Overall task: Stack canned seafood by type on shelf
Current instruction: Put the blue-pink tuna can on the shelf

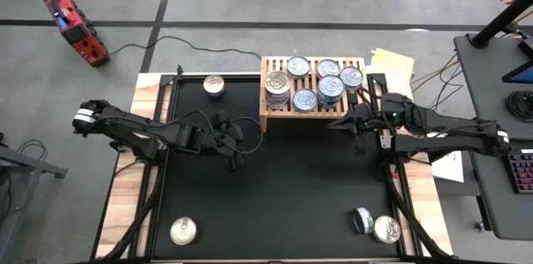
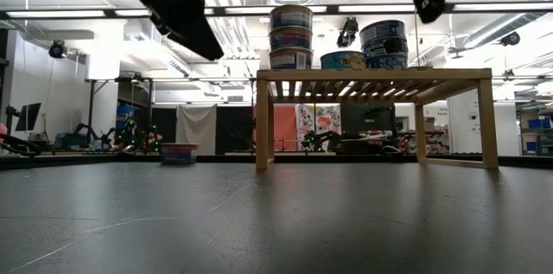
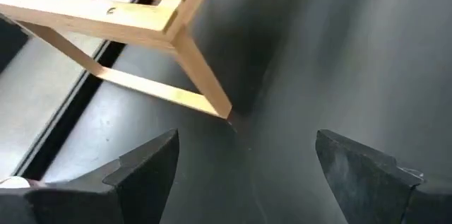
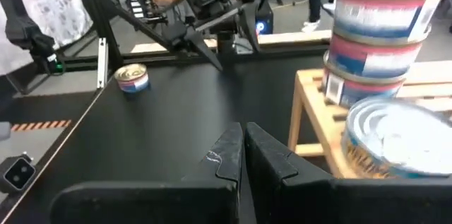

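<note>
My left gripper (image 1: pixel 236 154) hung wide and empty near the shelf's (image 1: pixel 275 115) front-left corner; my right gripper (image 1: pixel 340 122) was shut, empty.

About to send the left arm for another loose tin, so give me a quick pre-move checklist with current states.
1. Left gripper empty, fingers apart over the black mat: ok.
2. Right gripper shut, empty, beside the low light-wood slatted shelf: ok.
3. Silver-lidded round tins stacked on shelf upright, none overhanging: ok.
4. Loose tins to fetch: far-left tin, near-left tin, near-right tin upright: ok.
5. Dark tin beside the near-right one lies on its side: not ok.
6. Label colours of near-left loose tin: cannot tell.
</note>
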You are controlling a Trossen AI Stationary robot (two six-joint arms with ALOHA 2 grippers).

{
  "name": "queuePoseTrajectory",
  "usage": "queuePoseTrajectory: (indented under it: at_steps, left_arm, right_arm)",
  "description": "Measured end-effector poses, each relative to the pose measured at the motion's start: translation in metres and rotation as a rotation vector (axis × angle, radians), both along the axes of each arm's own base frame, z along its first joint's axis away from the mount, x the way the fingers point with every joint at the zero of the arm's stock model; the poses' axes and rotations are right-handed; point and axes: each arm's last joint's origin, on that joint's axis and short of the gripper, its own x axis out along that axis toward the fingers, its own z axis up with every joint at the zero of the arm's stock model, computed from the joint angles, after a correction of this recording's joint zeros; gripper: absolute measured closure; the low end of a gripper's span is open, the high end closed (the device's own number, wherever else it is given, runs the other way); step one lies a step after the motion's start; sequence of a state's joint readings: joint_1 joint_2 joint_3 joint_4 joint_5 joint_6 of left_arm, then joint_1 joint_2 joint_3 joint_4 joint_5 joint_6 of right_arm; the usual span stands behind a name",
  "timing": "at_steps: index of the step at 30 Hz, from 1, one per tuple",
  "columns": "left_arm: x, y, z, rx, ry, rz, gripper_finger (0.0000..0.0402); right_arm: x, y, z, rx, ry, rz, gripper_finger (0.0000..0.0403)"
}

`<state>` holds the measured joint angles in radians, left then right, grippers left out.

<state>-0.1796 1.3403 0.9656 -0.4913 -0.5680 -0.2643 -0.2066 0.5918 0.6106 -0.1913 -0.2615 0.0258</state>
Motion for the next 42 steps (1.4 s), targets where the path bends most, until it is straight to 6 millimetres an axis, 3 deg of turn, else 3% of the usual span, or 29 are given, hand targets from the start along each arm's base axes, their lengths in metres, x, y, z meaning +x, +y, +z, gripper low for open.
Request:
queuePoseTrajectory:
  at_steps: [5, 11, 22, 30, 35, 42]
  left_arm:
    - [-0.005, 0.01, -0.006, 0.05, 0.042, 0.085, 0.0086]
    - [-0.01, 0.014, -0.012, 0.058, 0.115, 0.104, 0.0086]
    - [-0.017, 0.019, -0.024, 0.132, 0.227, 0.045, 0.0086]
    - [-0.017, 0.027, -0.024, 0.144, 0.247, 0.064, 0.0086]
    - [-0.026, 0.024, -0.017, 0.016, 0.309, 0.093, 0.0086]
    - [-0.037, 0.012, -0.005, -0.339, 0.417, 0.107, 0.0086]
  right_arm:
    - [0.009, 0.0, -0.021, 0.031, -0.023, 0.0, 0.0394]
    - [0.012, 0.004, -0.03, 0.071, -0.004, 0.021, 0.0394]
    - [0.015, 0.029, -0.025, 0.045, -0.061, 0.18, 0.0394]
    - [0.015, 0.031, -0.024, -0.027, -0.073, 0.201, 0.0394]
    - [0.015, 0.03, -0.022, 0.021, -0.073, 0.184, 0.0394]
    - [0.017, 0.03, -0.027, 0.025, -0.048, 0.16, 0.0394]
